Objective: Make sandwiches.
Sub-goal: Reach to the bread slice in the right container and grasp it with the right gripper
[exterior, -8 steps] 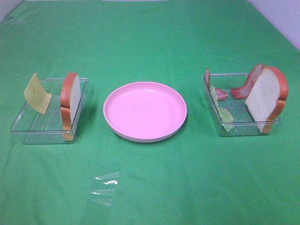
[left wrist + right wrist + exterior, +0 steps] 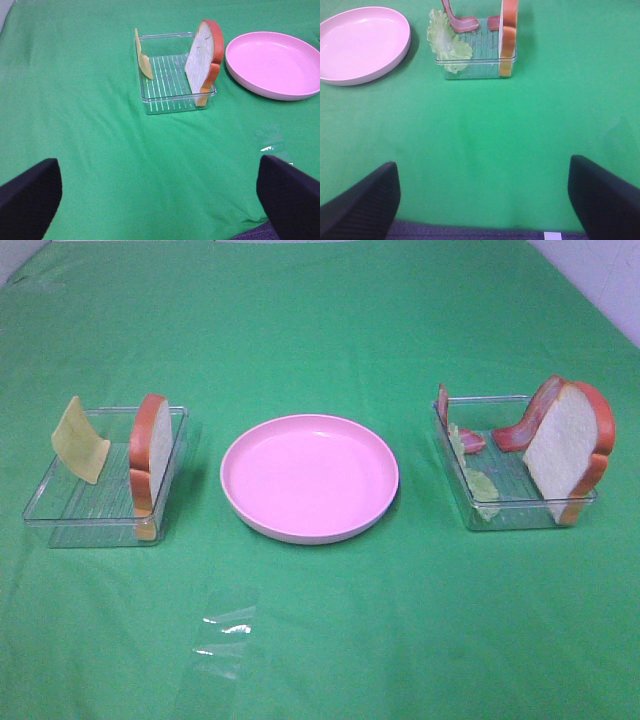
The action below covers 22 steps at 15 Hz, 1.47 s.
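Left claw (image 2: 160, 200) and right claw (image 2: 482, 200) are gaping wide, gripping nothing. Cheese (image 2: 80, 440) and a bread slice (image 2: 152, 450) are standing in a clear tray (image 2: 70, 510) left of the pink plate (image 2: 310, 480). A second bread slice (image 2: 565, 450), bacon (image 2: 525, 425) and lettuce (image 2: 483, 488) are sitting in another tray (image 2: 500, 515) right of it.

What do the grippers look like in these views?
Only finger ends show. The left gripper has two broad, matte black fingers with rounded corners. The right gripper matches, with fine ribbing on its fingers. No cables or markings visible; arms unseen.
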Available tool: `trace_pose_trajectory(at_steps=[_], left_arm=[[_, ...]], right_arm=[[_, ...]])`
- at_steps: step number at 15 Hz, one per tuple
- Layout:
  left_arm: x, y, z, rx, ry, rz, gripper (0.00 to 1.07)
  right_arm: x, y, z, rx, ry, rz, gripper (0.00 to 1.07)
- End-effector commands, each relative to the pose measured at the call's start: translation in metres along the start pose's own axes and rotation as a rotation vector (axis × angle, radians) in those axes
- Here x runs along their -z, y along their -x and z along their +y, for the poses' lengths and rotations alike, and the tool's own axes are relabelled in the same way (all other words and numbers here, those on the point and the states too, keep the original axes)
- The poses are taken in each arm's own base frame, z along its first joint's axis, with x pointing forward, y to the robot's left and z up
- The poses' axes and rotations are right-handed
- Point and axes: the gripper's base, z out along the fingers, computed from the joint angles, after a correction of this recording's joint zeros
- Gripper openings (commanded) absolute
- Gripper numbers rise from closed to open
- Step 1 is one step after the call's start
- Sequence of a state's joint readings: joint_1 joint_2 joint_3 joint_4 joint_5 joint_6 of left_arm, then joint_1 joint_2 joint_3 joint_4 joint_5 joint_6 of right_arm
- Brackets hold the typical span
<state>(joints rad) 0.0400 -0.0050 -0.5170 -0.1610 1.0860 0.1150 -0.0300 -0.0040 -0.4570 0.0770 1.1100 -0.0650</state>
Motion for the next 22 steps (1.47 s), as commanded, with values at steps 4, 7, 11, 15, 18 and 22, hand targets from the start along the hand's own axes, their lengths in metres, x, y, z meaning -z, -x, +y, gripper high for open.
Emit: trace_pose_trajectory(at_steps=[4, 7, 11, 15, 18, 22], left_arm=[[0.002, 0.0, -0.001, 0.0, -0.011, -0.025, 0.98], [0.002, 0.0, -0.001, 0.0, -0.011, -0.025, 0.98], [0.002, 0.0, -0.001, 0.0, -0.011, -0.025, 0.98], [0.002, 0.0, -0.001, 0.0, -0.011, -0.025, 0.98], [0.002, 0.0, -0.001, 0.0, -0.011, -0.025, 0.98], [0.002, 0.0, -0.001, 0.0, -0.011, -0.025, 0.98]], right_arm=[[0.002, -0.003, 0.001, -0.003, -0.004, -0.031, 0.88], [0.002, -0.003, 0.001, -0.003, -0.005, -0.031, 0.88], [0.002, -0.003, 0.001, -0.002, -0.005, -0.031, 0.88], [-0.011, 0.014, 0.0, -0.012, 0.01, 0.121, 0.88], [-0.035, 0.047, -0.002, -0.04, 0.035, 0.324, 0.88], [-0.086, 0.128, -0.01, -0.066, 0.04, 0.547, 0.88]])
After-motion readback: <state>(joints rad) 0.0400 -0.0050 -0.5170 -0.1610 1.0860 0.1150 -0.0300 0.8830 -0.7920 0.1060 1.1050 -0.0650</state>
